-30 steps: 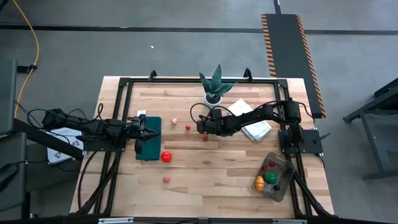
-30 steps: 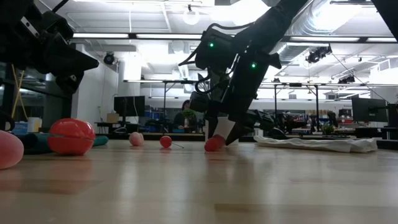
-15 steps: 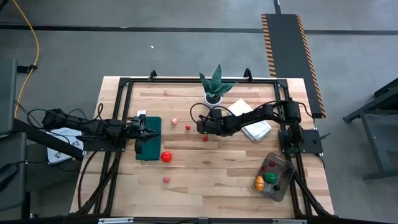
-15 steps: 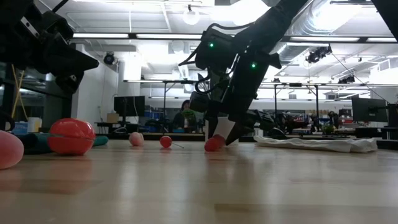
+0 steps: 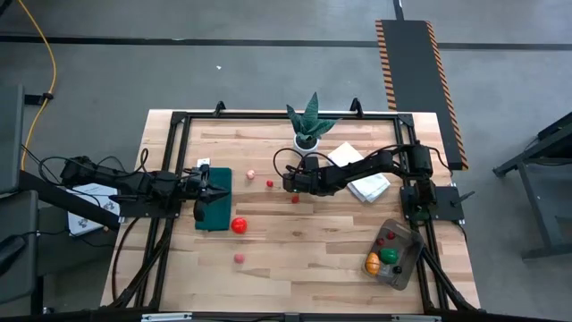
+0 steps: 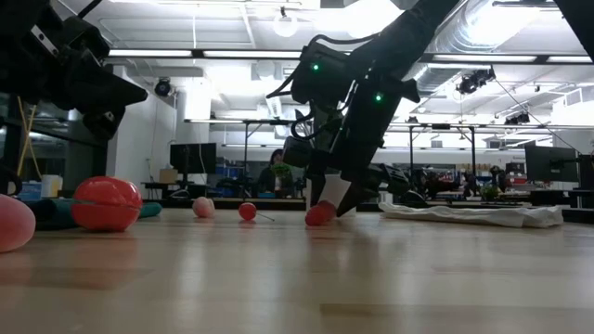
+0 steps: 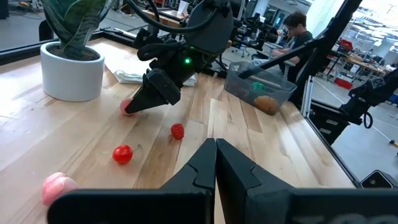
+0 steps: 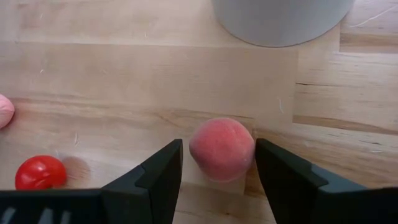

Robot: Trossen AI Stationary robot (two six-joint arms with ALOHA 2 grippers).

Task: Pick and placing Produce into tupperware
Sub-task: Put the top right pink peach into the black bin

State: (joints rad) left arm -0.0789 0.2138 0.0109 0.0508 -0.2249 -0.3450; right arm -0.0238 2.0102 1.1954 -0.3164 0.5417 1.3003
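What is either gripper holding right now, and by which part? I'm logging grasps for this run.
Nothing is held. The right gripper stands open with its fingers on either side of a pink fruit lying on the table, not touching it. The left gripper is shut, empty.

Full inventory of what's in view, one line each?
table: 1, light wood, under everything
plant: 1, green in a white pot, far edge, middle
cloth: 1, white, beside the right arm
mat: 1, dark green, left side
tupperware: 1, clear grey, near right corner; orange, green and dark red produce inside
tomato: 1, red, beside the mat
pink fruits: 2, one near the tomato, one nearer the far edge
small red fruits: 2, mid-table
peach: 1, pink, between the right pincer's fingers
people: 2, beyond the table
left pincer: shut, over the mat
right pincer: open, straddling the peach
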